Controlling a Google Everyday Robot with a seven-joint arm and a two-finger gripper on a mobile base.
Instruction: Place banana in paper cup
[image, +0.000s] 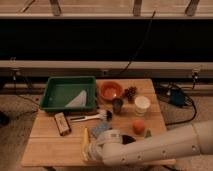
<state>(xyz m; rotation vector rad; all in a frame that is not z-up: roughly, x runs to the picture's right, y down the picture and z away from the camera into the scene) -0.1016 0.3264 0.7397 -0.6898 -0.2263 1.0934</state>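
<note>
The end effector (91, 150) sat low over the table's (47, 146) front edge, right against the banana (85, 140), which lay there pointing away from that edge. Whether it was open, closed or gripping the banana could not be told. The paper cup (142, 104) stood upright near the right edge, well apart from the banana, with a dark cup (117, 105) just beside it and an orange bowl (110, 90) near the back edge.
</note>
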